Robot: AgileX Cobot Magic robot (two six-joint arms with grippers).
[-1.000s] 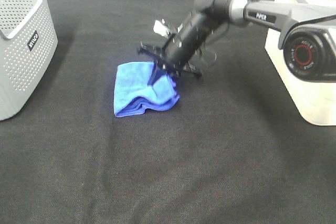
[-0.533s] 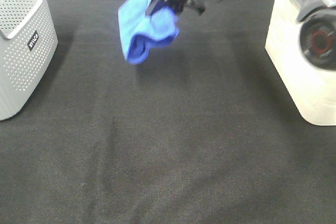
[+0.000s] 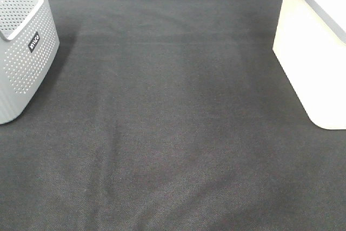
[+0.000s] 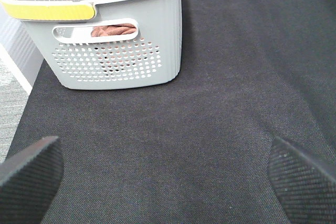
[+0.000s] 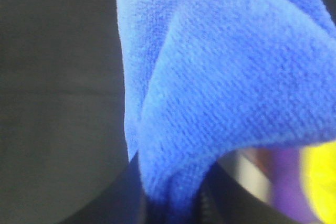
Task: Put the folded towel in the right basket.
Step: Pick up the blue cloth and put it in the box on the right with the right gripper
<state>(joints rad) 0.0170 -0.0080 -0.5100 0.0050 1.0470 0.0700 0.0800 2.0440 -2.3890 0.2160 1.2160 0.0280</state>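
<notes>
The folded blue towel (image 5: pixel 220 72) fills the right wrist view, hanging from my right gripper (image 5: pixel 173 203), which is shut on it. The towel and right arm are out of the exterior high view. The right basket (image 3: pixel 311 52) is white and stands at the right edge of the table. My left gripper (image 4: pixel 168 182) is open and empty; its two dark fingertips (image 4: pixel 31 174) show low over the black cloth. It does not show in the exterior high view.
A grey perforated basket (image 3: pixel 24 52) stands at the left edge; the left wrist view shows cloths inside this grey basket (image 4: pixel 115 61). Black cloth (image 3: pixel 173 123) covers the table. Blurred yellow and purple shapes (image 5: pixel 310 177) show below the towel.
My right gripper lifted the blue towel off the table and carried it up and out of the exterior high view. The arm no longer shows there.
</notes>
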